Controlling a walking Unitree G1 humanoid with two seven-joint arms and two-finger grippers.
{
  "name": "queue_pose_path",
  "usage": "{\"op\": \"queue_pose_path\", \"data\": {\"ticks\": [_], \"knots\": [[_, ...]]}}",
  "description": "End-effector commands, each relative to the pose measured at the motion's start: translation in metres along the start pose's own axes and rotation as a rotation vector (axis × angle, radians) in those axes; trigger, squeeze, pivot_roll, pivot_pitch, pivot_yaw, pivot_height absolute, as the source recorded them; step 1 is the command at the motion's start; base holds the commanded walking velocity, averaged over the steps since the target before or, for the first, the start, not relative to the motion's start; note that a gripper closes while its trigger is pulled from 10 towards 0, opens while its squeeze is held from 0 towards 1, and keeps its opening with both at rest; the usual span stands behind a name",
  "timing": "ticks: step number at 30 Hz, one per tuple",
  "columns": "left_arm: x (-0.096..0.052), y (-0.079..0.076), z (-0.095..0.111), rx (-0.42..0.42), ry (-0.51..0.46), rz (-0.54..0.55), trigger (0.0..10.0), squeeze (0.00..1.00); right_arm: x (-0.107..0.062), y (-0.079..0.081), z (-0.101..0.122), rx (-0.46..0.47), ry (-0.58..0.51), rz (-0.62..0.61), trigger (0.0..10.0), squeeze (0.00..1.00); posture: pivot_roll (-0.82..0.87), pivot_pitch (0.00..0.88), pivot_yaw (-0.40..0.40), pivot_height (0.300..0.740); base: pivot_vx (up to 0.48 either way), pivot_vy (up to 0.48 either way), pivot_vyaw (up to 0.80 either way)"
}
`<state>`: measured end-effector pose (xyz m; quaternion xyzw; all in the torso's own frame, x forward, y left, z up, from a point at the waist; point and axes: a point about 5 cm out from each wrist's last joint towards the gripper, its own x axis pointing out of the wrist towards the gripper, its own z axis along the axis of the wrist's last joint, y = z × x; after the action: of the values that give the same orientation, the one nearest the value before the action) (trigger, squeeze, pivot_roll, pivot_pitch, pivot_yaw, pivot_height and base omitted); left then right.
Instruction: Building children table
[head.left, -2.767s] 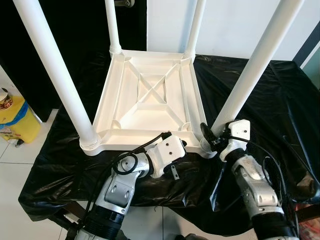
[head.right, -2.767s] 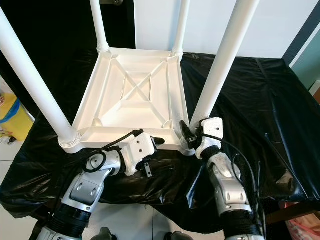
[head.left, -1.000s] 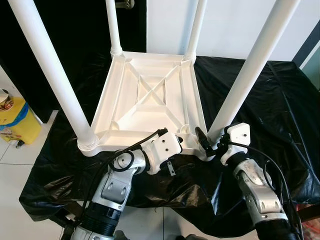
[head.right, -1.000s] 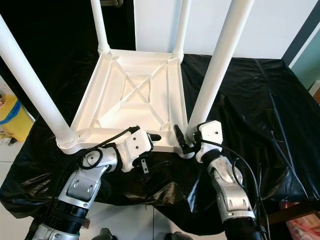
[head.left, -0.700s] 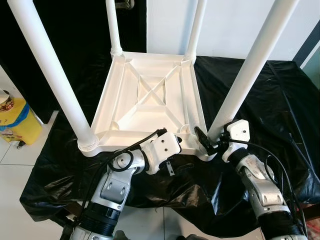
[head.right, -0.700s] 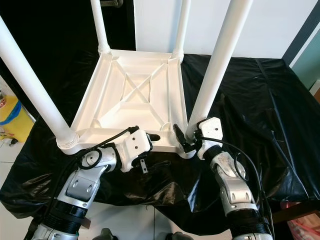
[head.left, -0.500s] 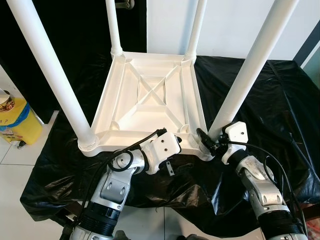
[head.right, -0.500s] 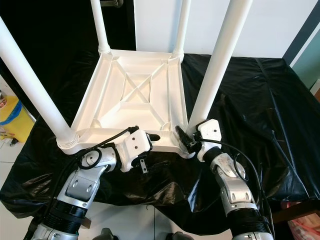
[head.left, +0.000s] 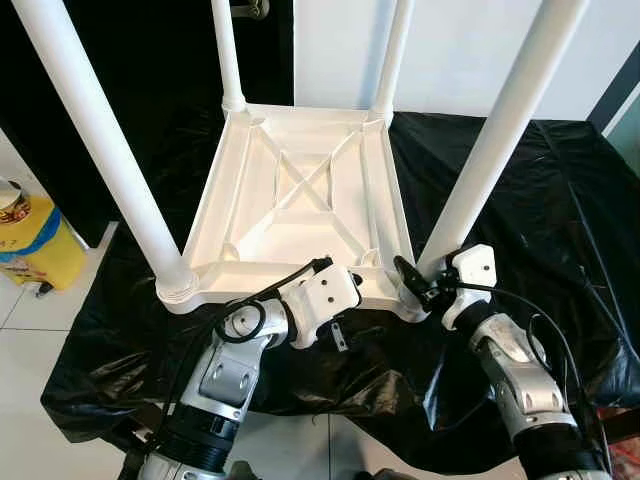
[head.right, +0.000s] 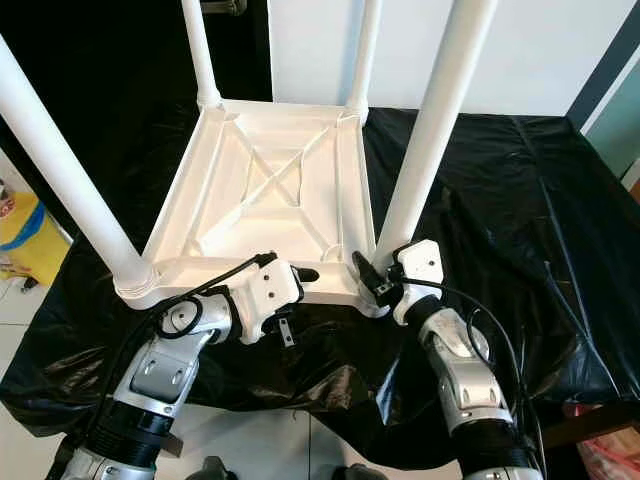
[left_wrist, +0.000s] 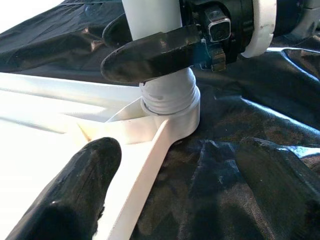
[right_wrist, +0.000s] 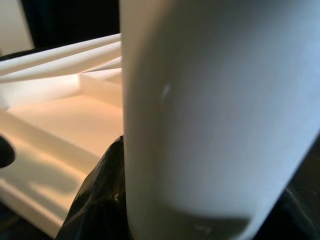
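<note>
The white table (head.left: 300, 200) lies upside down on the black-draped bench (head.left: 560, 200), 4 legs up. Right gripper (head.left: 418, 285) jaws pinch the near leg (head.left: 490, 150) low down; left gripper (head.left: 318, 268) jaws spread over the rim (light, stiff, slippery plastic, probably).

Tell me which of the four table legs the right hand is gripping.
The near right leg: the right hand is closed around its base at the corner socket. The other three legs stand free.

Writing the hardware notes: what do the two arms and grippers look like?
Both arms are silver metal segments with black ribbed cuffs and loose black cables looping outside. Left gripper and right gripper each have a white plastic housing and long, rounded black fingers.
</note>
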<state>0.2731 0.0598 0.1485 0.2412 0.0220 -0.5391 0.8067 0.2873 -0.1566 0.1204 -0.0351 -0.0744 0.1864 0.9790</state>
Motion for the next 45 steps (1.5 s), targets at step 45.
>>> {"op": "queue_pose_path", "data": {"ticks": [45], "knots": [[-0.011, -0.002, -0.003, -0.039, 0.023, 0.214, 10.0, 0.0, -0.009, 0.012, -0.009, 0.014, 0.08, -0.334, 10.0, 0.0, 0.16, 0.071, -0.162, 0.74, 0.0, 0.0, 0.0]]}}
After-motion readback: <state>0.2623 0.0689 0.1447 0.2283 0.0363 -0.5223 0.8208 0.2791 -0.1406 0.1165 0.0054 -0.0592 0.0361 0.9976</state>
